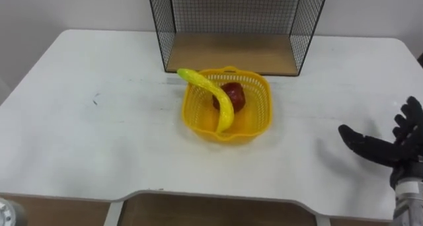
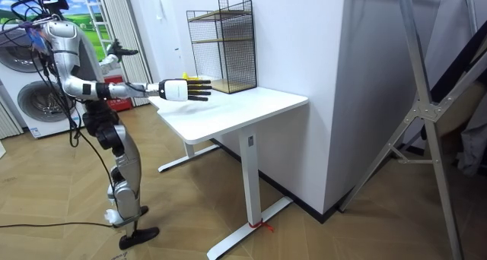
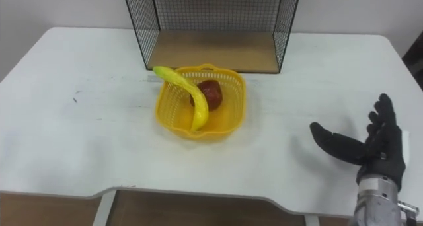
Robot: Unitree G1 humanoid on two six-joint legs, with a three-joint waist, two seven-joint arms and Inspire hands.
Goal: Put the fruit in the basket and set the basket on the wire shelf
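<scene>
noting your fruit loading looks done: banana (image 1: 218, 95) and apple (image 1: 234, 96) lie in the yellow basket (image 1: 264, 110), which stands on the table (image 1: 99, 120) just before the wire shelf (image 1: 231, 54); lifting it onto the shelf remains. banana's long axis runs rear-left to front, one tip jutting over the rear-left rim, the other down inside. right hand (image 1: 398, 150) spread, empty, well right of the basket; left hand (image 2: 118, 49) raised aside, state cannot be told

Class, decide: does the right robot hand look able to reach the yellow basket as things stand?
Probably yes: the open right robot hand hovers over bare table beside the basket, nothing between them.
</scene>
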